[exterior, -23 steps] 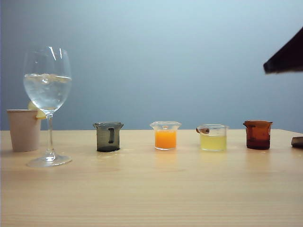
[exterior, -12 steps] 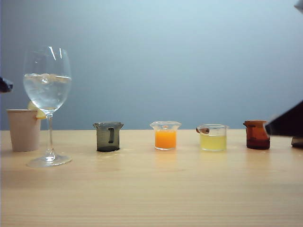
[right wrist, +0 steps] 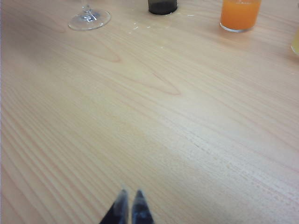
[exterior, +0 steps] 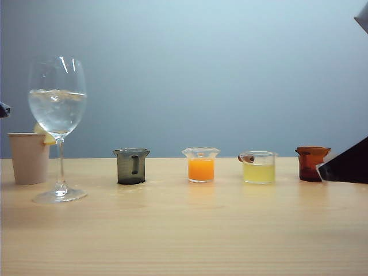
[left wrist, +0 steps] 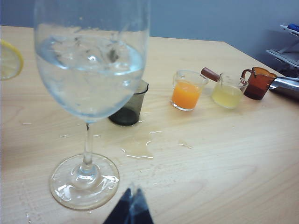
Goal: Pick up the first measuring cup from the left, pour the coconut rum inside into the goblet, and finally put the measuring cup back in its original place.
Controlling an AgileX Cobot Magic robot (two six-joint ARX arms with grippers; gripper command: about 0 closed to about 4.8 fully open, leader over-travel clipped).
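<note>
The first measuring cup [exterior: 131, 167], dark smoky grey, stands upright on the table right of the goblet [exterior: 57, 115]. No gripper touches it. The left wrist view shows the measuring cup [left wrist: 128, 107] behind the goblet [left wrist: 91, 60], whose bowl holds clear liquid and ice. I cannot tell whether coconut rum is in the cup. My left gripper [left wrist: 131, 193] is shut and empty, close to the goblet's foot. My right gripper [right wrist: 130, 193] is shut and empty over bare table, far from the cup [right wrist: 162, 6]. The right arm [exterior: 348, 167] hangs low at the right edge.
A beige paper cup [exterior: 29, 158] with a lemon slice stands behind the goblet. Right of the grey cup stand an orange-filled cup [exterior: 201, 165], a pale yellow one [exterior: 259, 168] and an amber one [exterior: 310, 164]. Spilled drops [left wrist: 140, 151] lie on the table by the grey cup.
The right arm has dropped from the upper right to table level beside the amber cup. A bit of the left gripper has appeared at the left edge. The cups and goblet have not moved.
</note>
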